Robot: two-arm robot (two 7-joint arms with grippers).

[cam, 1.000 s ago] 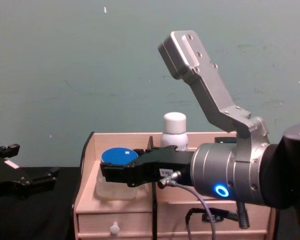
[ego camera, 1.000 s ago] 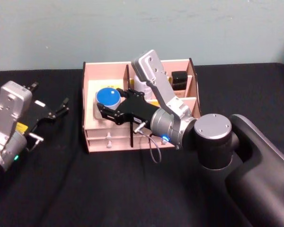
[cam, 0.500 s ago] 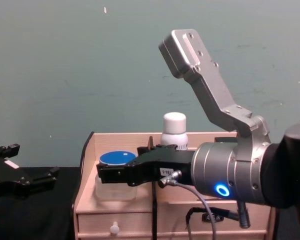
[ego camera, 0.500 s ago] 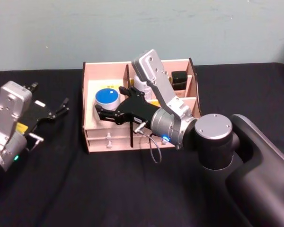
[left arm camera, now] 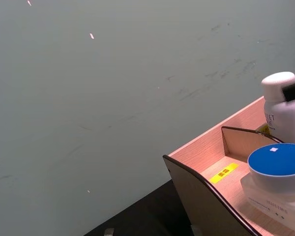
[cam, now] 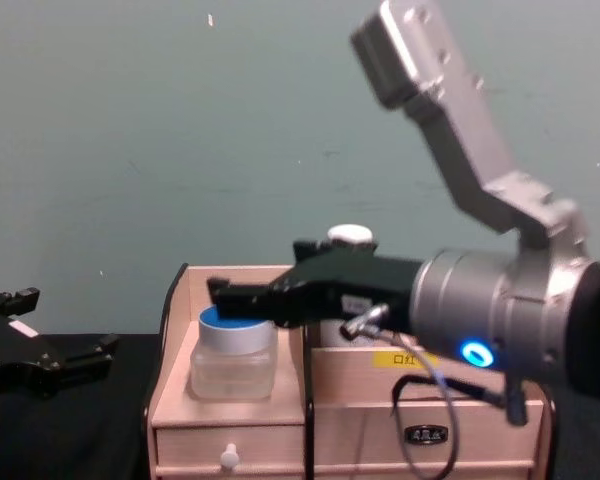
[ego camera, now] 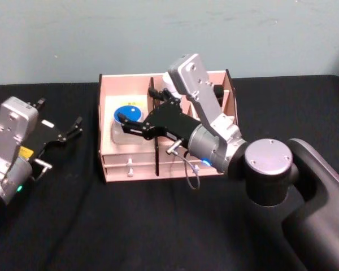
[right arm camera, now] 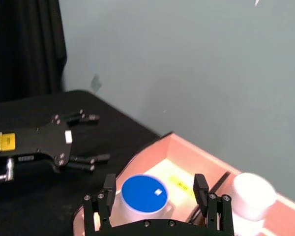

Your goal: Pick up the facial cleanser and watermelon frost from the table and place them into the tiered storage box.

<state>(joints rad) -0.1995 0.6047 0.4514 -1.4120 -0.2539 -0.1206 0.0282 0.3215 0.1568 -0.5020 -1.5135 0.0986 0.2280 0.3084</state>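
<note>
Right end effector (right arm camera: pixel 154 194) hovering over jar (right arm camera: pixel 144 195) in box (ego camera: pixel 107 93) left compartment, fingers spread wide, empty. Risk: finger catching blue lid, tipping jar. Left end effector (ego camera: pixel 61 131) idling over tabletop (ego camera: pixel 73 226), fingers apart.

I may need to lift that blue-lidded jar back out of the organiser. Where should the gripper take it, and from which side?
Grip the blue-lidded jar by its round lid, coming straight down. It stands upright in the tiered storage box, whose side and back walls hem in the body, so only the top and front are free. The open right gripper sits just above it; the left gripper rests over the table.
</note>
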